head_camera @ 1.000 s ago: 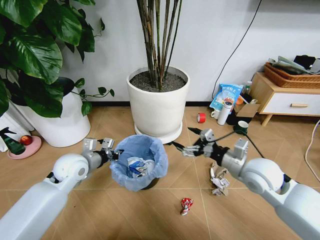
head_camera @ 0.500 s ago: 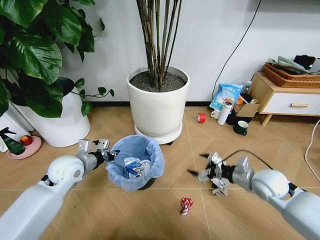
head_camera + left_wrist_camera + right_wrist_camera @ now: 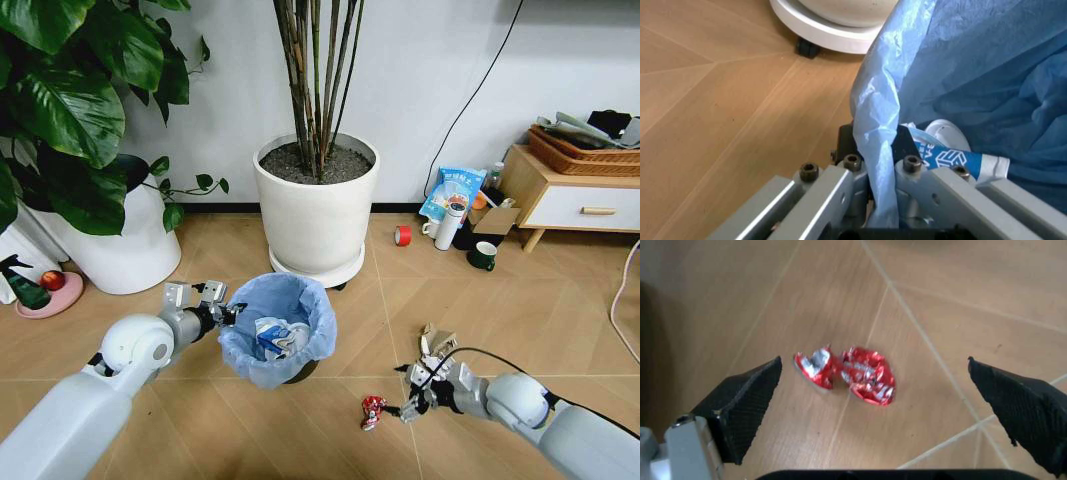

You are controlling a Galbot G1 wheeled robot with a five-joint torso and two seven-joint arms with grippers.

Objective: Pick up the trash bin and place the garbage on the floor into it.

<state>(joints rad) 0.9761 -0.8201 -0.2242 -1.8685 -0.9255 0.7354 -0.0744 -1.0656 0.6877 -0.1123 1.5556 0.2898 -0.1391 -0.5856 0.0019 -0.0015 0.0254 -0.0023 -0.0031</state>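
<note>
Two scraps are left on the floor: a red wrapper [image 3: 373, 410] near the front edge of the head view, and crumpled paper [image 3: 437, 345] just beyond the right arm. The bin [image 3: 279, 328] stands on the floor in front of the white pot [image 3: 317, 215], with blue-and-white litter already inside. The left gripper [image 3: 222, 308] holds it at the rim, jaws clamped on the blue bag [image 3: 881, 145] and the rim under it, as the left wrist view shows.

The change is on the right. A second ago the right gripper [image 3: 412, 392] hung beside the bin's rim; half a second ago it was down over the crumpled paper; now it has swung lower and toward the wrapper. In the right wrist view its jaws stand wide apart, one on each side of the wrapper [image 3: 847, 372], not touching it. The bin has barely shifted.

So I judge the wrapper is the next piece, and the grasp has not yet been made.
</note>
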